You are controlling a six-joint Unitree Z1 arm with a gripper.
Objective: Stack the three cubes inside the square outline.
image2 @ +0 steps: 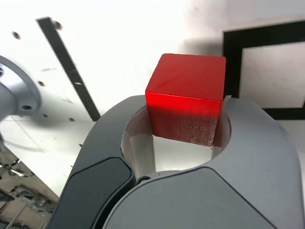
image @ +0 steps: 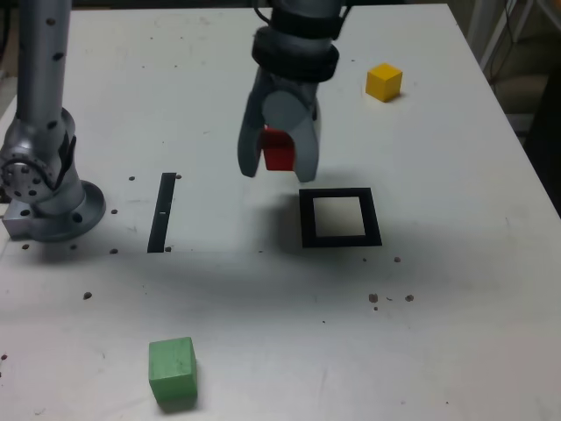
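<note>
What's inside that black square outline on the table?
Only bare pale surface shows inside the square outline. No cube stands in it, and in the exterior view nothing covers its centre.

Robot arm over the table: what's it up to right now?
The arm has the red cube gripped in its jaws, held up off the table beside the square outline, not over it. The yellow cube and green cube sit apart on the table, both outside the outline. Nothing is stacked yet; it looks like red is about to go into the square.
</note>
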